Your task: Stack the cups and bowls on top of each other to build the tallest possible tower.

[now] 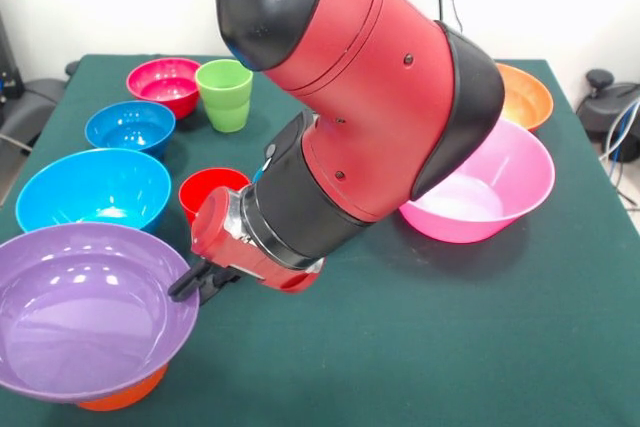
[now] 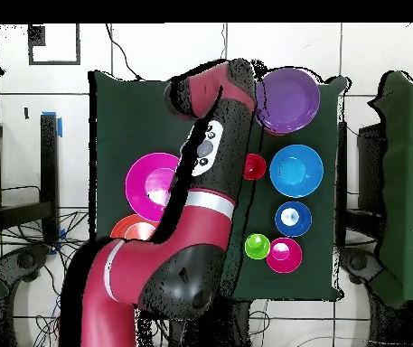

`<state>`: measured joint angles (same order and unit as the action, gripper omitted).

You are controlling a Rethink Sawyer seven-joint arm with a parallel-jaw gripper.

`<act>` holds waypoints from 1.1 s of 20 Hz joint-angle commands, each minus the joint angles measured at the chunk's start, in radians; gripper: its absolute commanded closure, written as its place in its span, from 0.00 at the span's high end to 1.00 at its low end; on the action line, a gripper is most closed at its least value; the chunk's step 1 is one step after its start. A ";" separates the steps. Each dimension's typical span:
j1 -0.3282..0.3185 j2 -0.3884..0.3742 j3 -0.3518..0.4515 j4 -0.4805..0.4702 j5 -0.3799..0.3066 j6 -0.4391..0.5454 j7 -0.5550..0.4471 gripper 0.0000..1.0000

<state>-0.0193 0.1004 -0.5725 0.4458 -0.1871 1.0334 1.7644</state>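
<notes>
A purple bowl [image 1: 85, 312] is held in my gripper over an orange bowl [image 1: 125, 399] at the near left; it also shows in the overhead view [image 2: 287, 99]. My gripper [image 1: 192, 282] is at the purple bowl's right rim, low over the table. A red cup [image 1: 207, 190] stands just behind the gripper, and a green cup [image 1: 224, 94] stands farther back. A large light blue bowl [image 1: 93, 190], a smaller blue bowl [image 1: 130, 127] and a small magenta bowl [image 1: 163, 84] stand alone along the left. The hot pink bowl [image 1: 485, 187] and a second orange bowl [image 1: 525, 97] sit at the right, partly hidden by my arm.
My bulky red and black arm [image 1: 370, 97] stretches across the middle of the green table [image 1: 450, 347] and hides part of it. The purple bowl overhangs the table's near left corner. Cables and black gear lie beyond the table's edges.
</notes>
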 commanded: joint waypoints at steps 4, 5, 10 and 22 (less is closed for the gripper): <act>-0.040 0.047 0.120 -0.030 -0.014 -0.059 -0.175 0.00; -0.043 0.049 0.121 -0.035 -0.014 -0.057 -0.181 0.00; -0.048 0.056 0.127 -0.055 -0.011 -0.046 -0.195 0.00; -0.048 0.048 0.158 -0.043 0.031 0.004 -0.178 0.00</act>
<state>-0.0595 0.1488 -0.5439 0.3961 -0.1854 1.0332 1.7644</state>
